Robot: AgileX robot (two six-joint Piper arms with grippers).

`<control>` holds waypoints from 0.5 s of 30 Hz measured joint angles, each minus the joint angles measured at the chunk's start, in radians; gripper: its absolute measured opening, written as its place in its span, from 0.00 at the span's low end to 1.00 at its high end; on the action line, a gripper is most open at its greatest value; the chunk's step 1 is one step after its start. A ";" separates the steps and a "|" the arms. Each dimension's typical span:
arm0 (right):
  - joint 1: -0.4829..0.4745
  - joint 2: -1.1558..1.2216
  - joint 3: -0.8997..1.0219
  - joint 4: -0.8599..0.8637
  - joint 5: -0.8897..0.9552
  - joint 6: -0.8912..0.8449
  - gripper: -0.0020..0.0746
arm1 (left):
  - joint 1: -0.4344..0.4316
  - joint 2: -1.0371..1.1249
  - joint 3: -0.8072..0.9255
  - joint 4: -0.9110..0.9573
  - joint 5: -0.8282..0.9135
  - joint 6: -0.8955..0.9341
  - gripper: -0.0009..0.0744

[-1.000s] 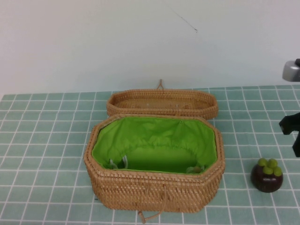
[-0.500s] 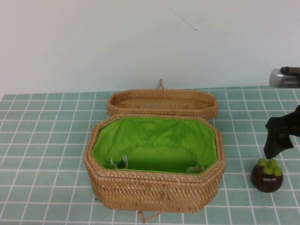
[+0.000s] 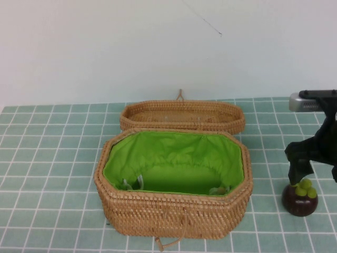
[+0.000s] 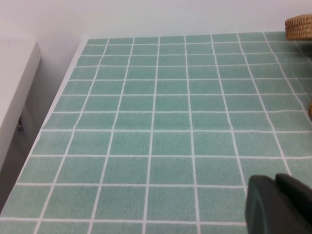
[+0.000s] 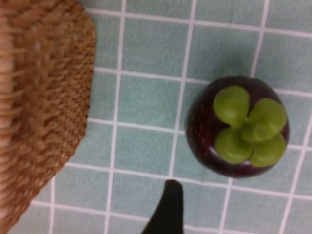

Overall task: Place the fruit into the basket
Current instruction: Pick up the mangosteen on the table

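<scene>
Centre of the high view: large octagonal tan wicker basket with bright green fabric lining (image 3: 174,179), open, its hinged wicker lid (image 3: 182,116) laid back behind it, small loop handle at the lid's far edge. A second loop at the basket's front lies just above the lower frame edge. Something small and pale shows in the lining's lower corners; too small to identify.

Lower right of the high view: small round dark purple-brown mangosteen with light-green lobes on top (image 3: 299,197), resting on the green tiled tabletop (image 3: 47,158), apart from the basket. Black right gripper (image 3: 310,171) hangs just above it, partly cut off by the right edge; one finger drops down beside the lobes. Claw looks spread, holding nothing. Right wrist view confirms: fruit (image 5: 238,126) sits free on the tiles, one dark fingertip (image 5: 168,204) near it without touching, the other finger out of frame.

Left gripper (image 4: 280,204): only a dark corner shows at lower right of the left wrist view; cannot tell its opening. Out of the high view entirely.
</scene>
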 joint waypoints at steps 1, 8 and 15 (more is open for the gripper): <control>0.000 0.005 0.007 -0.001 -0.010 0.007 0.98 | 0.000 0.000 0.000 0.000 0.000 0.000 0.01; 0.000 0.054 0.020 0.017 -0.058 0.026 0.98 | 0.000 0.000 0.000 0.000 0.000 0.000 0.01; 0.000 0.099 0.022 0.017 -0.081 0.037 0.97 | 0.000 0.000 0.000 0.000 0.000 0.000 0.01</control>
